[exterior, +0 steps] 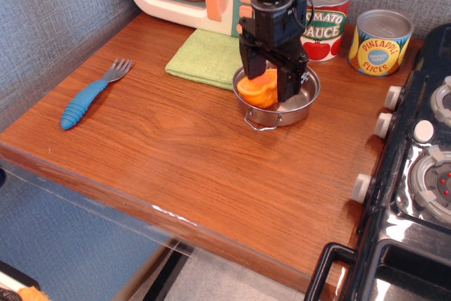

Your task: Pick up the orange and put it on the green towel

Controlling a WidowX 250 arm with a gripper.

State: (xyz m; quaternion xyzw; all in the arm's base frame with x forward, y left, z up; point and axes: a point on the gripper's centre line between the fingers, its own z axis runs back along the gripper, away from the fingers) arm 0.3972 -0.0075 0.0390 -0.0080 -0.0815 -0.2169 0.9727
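In the upper middle of the frame, the claw straddles the orange inside the pot, though whether it has clenched on it is unclear. The green towel lies just left, touching the pot's rim.

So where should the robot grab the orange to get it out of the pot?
Best from above, pinching the orange across its rounded rind sides. It sits inside the steel pot, whose wall blocks any sideways approach. The gripper already straddles it from the top, one finger on each side, though whether it has squeezed shut is hard to tell.
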